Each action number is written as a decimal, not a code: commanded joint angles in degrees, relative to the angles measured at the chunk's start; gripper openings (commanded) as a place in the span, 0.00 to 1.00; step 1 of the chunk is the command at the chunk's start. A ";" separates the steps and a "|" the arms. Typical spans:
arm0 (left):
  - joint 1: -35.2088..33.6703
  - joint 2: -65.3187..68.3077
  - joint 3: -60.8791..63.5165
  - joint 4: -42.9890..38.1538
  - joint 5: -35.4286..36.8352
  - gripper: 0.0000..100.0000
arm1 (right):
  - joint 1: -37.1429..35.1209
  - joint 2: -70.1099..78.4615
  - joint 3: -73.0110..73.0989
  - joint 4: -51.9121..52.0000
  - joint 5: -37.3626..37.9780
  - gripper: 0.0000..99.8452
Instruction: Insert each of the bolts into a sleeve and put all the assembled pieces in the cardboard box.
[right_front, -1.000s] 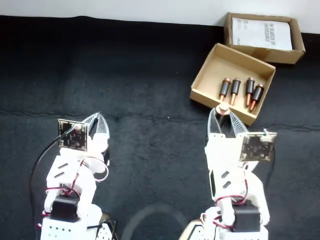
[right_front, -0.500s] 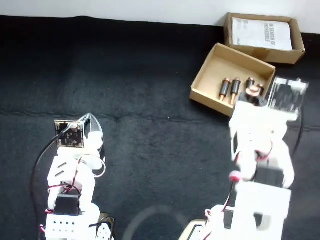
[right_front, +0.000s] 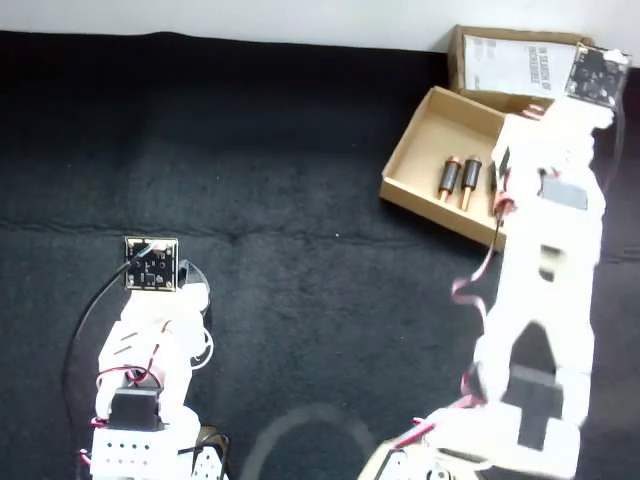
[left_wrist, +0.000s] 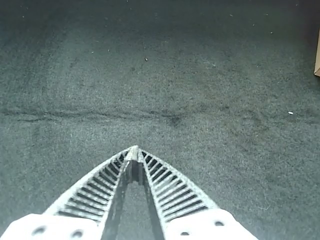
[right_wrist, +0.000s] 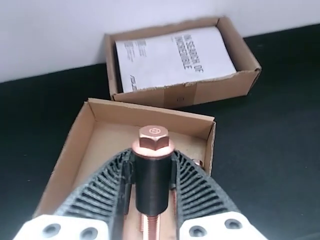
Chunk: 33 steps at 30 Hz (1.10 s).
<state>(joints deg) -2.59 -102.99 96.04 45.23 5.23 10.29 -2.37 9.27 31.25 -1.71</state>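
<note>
The right gripper (right_wrist: 152, 159) is clamped on one assembled piece (right_wrist: 151, 182), a black sleeve with the copper bolt head (right_wrist: 156, 139) poking out of its top. It holds the piece upright above the open cardboard box (right_wrist: 150, 114). In the high view the box (right_front: 420, 140) sits at about 1 o'clock on the black mat (right_front: 300, 150), with the right arm stretched over its 3 o'clock half. Two finished pieces (right_front: 449, 177) (right_front: 468, 180) lie side by side on the box floor, and a third is partly hidden by the arm. A second box (right_front: 458, 60) holding a printed sheet (right_wrist: 175, 52) lies just beyond, toward 1 o'clock. The left gripper (left_wrist: 134, 150) hangs at 9 o'clock over bare mat (its fingertips pressed together on nothing).
</note>
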 joint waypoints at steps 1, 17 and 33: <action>-0.48 -0.22 1.10 0.09 0.44 0.01 | 0.92 11.82 -12.00 -1.19 0.09 0.01; -0.84 15.78 1.54 -12.13 0.44 0.01 | 1.54 62.02 -66.68 18.68 -5.89 0.01; -0.84 16.31 1.54 -12.84 0.44 0.01 | -9.89 76.18 -86.11 56.92 8.26 0.01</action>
<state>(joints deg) -2.68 -86.99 96.13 33.27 5.14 3.08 72.97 -76.18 80.40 4.70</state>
